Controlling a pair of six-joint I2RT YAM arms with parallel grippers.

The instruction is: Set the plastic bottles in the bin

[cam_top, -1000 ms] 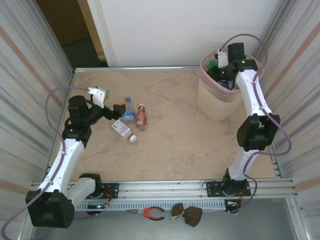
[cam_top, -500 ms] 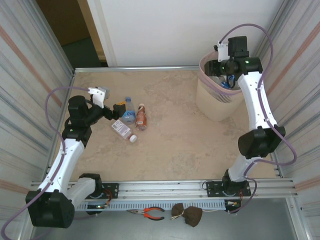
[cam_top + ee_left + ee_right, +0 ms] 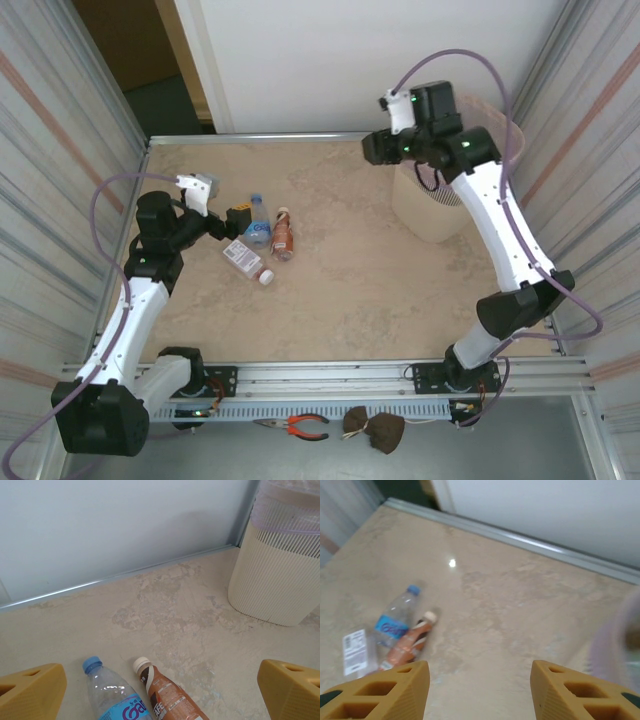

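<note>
The plastic bottles lie flat on the worktop, two caps pointing to the far wall. The left tool is wide and the right tool is apart, both empty.

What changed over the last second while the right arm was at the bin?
The right end effector rose out of the bin and swung left over the table, open and empty. The left end effector and the three bottles beside it stayed put.

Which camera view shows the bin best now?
The left wrist view: the bin stands sharp and unblocked, cropped at the edge. In the top external view the right arm covers much of it; the right wrist view catches its blurred rim.
</note>
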